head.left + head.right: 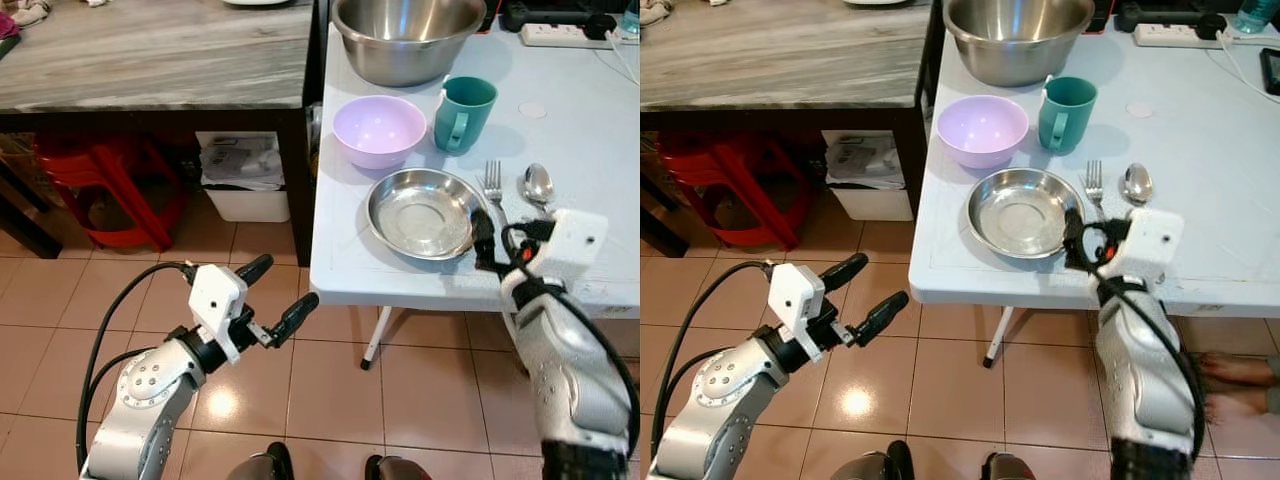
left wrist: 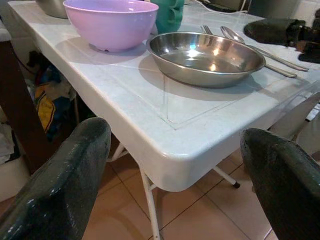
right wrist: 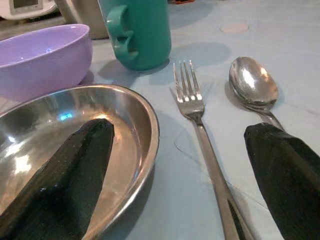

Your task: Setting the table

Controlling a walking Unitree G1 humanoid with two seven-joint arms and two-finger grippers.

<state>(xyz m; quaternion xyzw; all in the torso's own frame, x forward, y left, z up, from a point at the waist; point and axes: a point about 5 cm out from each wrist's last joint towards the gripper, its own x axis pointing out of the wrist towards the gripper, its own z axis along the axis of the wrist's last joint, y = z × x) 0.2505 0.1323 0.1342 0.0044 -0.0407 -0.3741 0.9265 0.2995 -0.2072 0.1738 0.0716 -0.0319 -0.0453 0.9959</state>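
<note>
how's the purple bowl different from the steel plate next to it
The purple bowl is matte lilac with deep, steep sides; the steel plate is shiny bare metal, shallow, with a thin rim. The bowl looks narrower across and sits farther back on the white table; the plate lies nearer the front edge. Both are round, upright and empty.

Silver arms, white wrist blocks, black cables, black fingers [image 1: 293, 318].

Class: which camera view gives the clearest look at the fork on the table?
The right wrist view: the fork lies close up, tines sharp, between the metal plate and the spoon. Both eye views show it small, from above. The left wrist view catches only a far-off, slanted glimpse behind the plate.
</note>
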